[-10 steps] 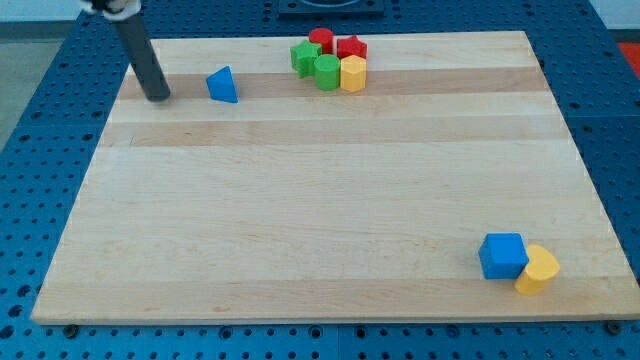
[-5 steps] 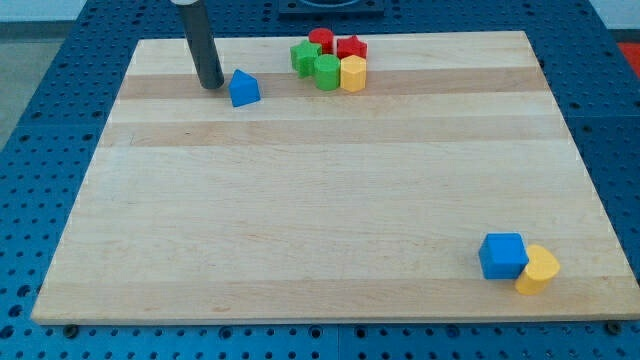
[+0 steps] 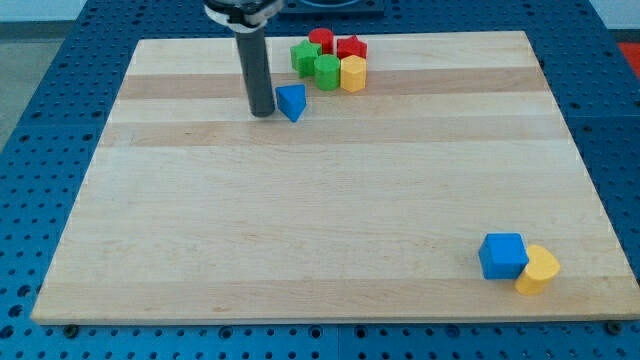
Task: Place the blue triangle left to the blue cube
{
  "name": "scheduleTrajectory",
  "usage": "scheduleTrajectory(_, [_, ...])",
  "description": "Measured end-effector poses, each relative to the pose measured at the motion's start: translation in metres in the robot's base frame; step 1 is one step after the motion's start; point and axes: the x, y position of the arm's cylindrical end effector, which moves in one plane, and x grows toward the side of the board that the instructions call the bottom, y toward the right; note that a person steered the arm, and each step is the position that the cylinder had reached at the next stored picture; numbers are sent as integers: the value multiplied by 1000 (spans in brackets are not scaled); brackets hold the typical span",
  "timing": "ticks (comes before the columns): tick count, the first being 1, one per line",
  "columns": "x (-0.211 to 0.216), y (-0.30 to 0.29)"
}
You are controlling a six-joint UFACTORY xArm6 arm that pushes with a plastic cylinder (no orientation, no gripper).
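Blue triangle [image 3: 291,101] sits in the upper-middle of the surface [image 3: 300,220], just below-left of the top cluster. My tip [image 3: 263,113] is placed right against its left side, touching or nearly so; contact can't be confirmed at this resolution.

Blue cube [image 3: 502,255] is well apart, near the view's bottom right, with a yellow block [image 3: 538,269] touching its right side. The spot left of the cube is free.

Step in hand, as judged: the triangle is to be pushed down and right along a long diagonal. The tip should be moved onto the triangle's upper-left side so the push line runs through its middle; an off-centre push would likely spin it away. The approach should be ended short of the cube so cube and yellow block aren't knocked.

No fingers are fitted, only the rod, so nothing is held.

Hard to make out: in the cluster, two green blocks [image 3: 316,62], two red blocks [image 3: 335,43] and a yellow block [image 3: 352,73] overlap; shapes are unclear. The arm above the rod's mount is cut off by the frame.
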Motion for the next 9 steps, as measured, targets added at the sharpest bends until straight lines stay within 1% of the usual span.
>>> scheduleTrajectory(1, [-40,-4])
scheduleTrajectory(2, [-46,28])
scheduleTrajectory(4, [22,52])
scheduleTrajectory(6, [89,103])
scheduleTrajectory(7, [121,115])
scheduleTrajectory(9, [156,115])
